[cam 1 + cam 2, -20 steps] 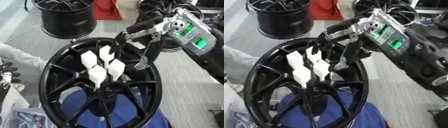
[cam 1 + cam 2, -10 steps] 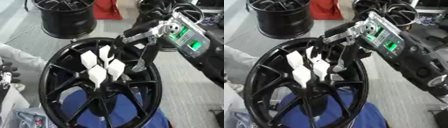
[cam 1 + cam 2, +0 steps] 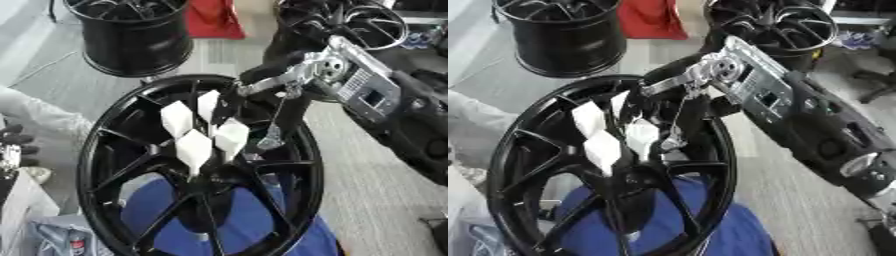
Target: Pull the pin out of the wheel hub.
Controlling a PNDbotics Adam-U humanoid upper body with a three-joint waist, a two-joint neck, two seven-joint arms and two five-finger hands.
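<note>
Wheel hub point(image 3: 201, 170) on blue stand point(image 3: 245, 225) — grey floor; right hand point(image 3: 262, 95) fingers unclear.

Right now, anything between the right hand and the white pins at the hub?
Nothing: the right hand already reaches the white pins on the wheel, per left eye view.

The wheel hub point(image 3: 201, 165) stands tilted in front of me, in the near middle, and the pins point(image 3: 203, 132) cluster in its centre. My right hand point(image 3: 289, 82) comes in from the far right, its fingers point(image 3: 262, 142) reaching down over the hub's right side, just beside the pins. Behind the hub, far left, stands a second wheel point(image 3: 131, 35); a third wheel point(image 3: 346, 25) sits far right. A cloth point(image 3: 254, 225) lies under the hub's near part.
</note>
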